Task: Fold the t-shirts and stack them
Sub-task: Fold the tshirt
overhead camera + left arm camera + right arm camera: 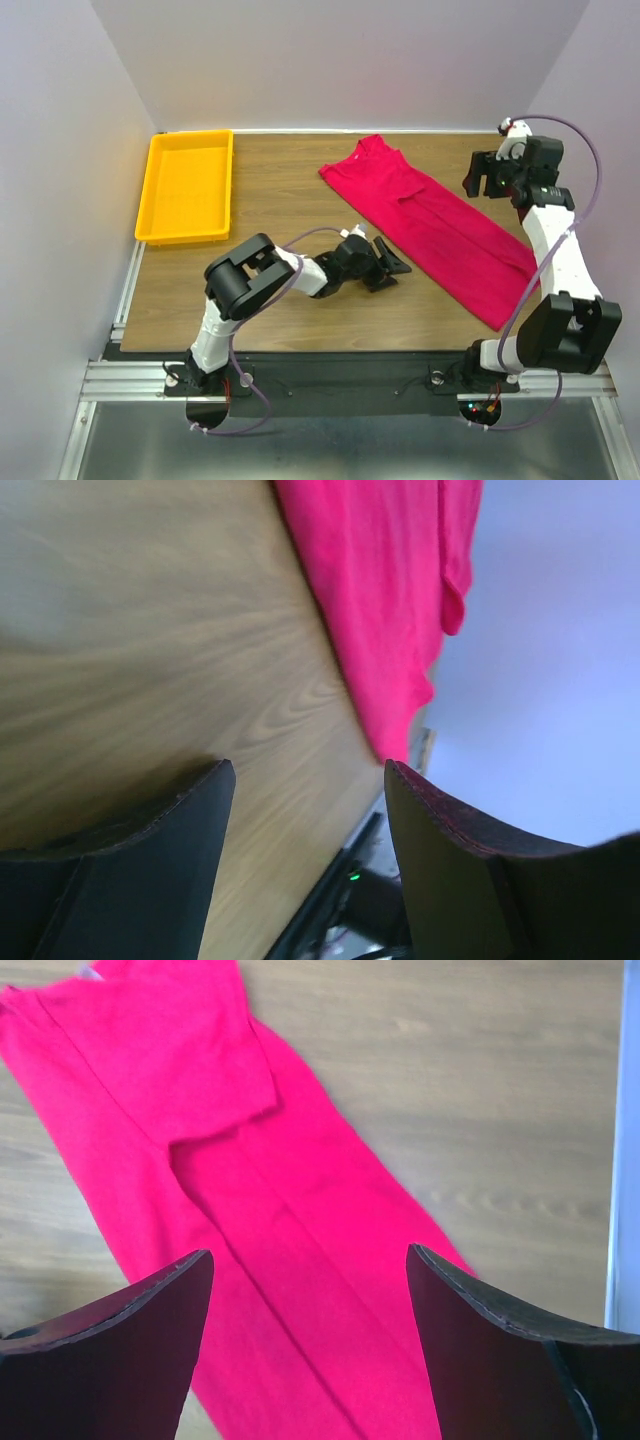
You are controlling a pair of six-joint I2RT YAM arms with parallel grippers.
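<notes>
With left end effector [392, 262] and right end effector [484, 180] both spread and empty, uneven pinching may undo the folded t-shirt [430, 225].

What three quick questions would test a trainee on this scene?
1. True or false: the left gripper holds the shirt.
2. In the top view, where is the tray? A far left, B far right, C under the shirt.
3. Fill in: the right gripper has its jaws ____.
Key: 1 false; 2 A; 3 open.
</notes>
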